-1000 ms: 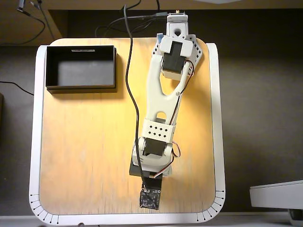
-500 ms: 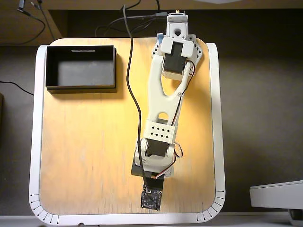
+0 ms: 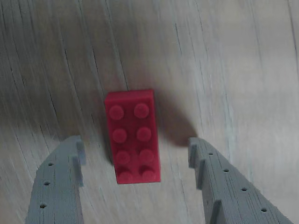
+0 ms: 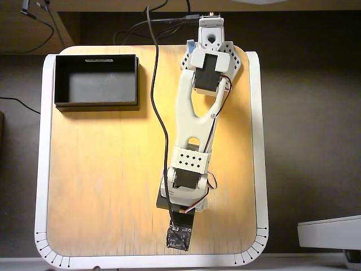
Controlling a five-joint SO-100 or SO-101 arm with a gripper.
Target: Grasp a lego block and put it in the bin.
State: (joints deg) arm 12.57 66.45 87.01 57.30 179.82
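Wrist view: gripper (image 3: 135, 184) spread wide, the two grey fingers (image 3: 58, 186) straddling the near end of the lego block (image 3: 132, 135). No contact yet; gap on both sides, wider on the view's right. Block lies flat, studs up, long axis running away from the camera, so the jaws face its long sides. Sensible for a pinch across the short width.

Overhead view: the arm (image 4: 194, 121) stretches from its base at the far edge of the tabletop (image 4: 101, 186) toward the near edge, wrist over the block, hiding it there. That puts the block near the near edge, about mid-width.

The bin (image 4: 97, 80) sits in the far left corner, empty, well apart from the block.

Judgement: pre-grasp, needs slight descent and closure.
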